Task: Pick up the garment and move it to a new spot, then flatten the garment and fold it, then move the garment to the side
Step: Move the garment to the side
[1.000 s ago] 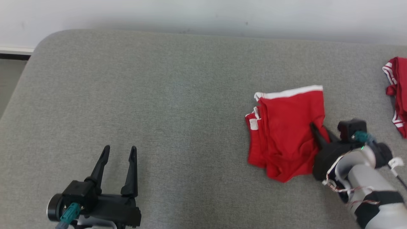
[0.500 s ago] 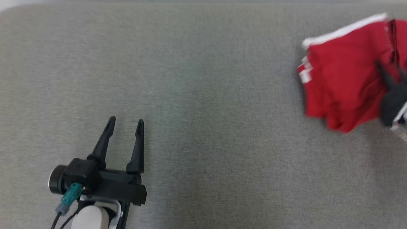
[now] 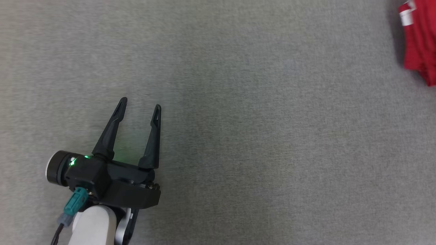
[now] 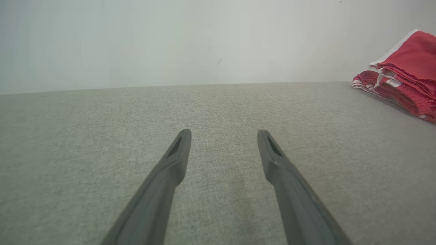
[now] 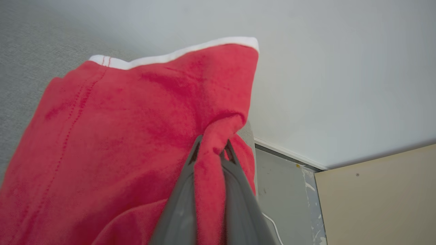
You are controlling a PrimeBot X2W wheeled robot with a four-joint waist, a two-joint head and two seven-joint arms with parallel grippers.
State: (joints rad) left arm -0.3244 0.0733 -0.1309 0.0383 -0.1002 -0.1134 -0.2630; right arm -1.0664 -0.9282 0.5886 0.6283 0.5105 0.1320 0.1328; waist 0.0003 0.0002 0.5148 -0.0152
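Fingers point(image 5: 180, 204) of the right gripper point(image 5: 211, 146) are pressing together on a bunched fold of the red garment point(image 5: 119, 129), the cloth squeezing up between the two tips and rolling over them in a small hump. From that pinch the fabric is spreading away to the left and downward in the right wrist view, with a line of stitching running down its left part. The white waistband point(image 5: 170, 56) is lying along the far edge, opposite the fingers, slanting up from left to right, so the garment is pointing band-first away from the gripper. Its lower end is running out of that view, so its long axis cannot be judged with certainty. The grey cushion point(image 5: 20, 51) is showing beyond the cloth at the upper left, and the pale wall point(image 5: 340, 68) is rising behind, with a beige panel point(image 5: 374, 194) at the lower right.

In the head view the garment point(image 3: 419, 41) is sitting at the upper right corner, cut off by the edge, well apart from the left gripper point(image 3: 140, 102). That gripper is hanging over the bare cushion point(image 3: 255, 136) at the lower left with its fingers spread wide and nothing between them. In the left wrist view the left gripper point(image 4: 223, 132) is pointing across the cushion toward the wall, and red cloth point(image 4: 412, 54) is lying in layers at the far right.
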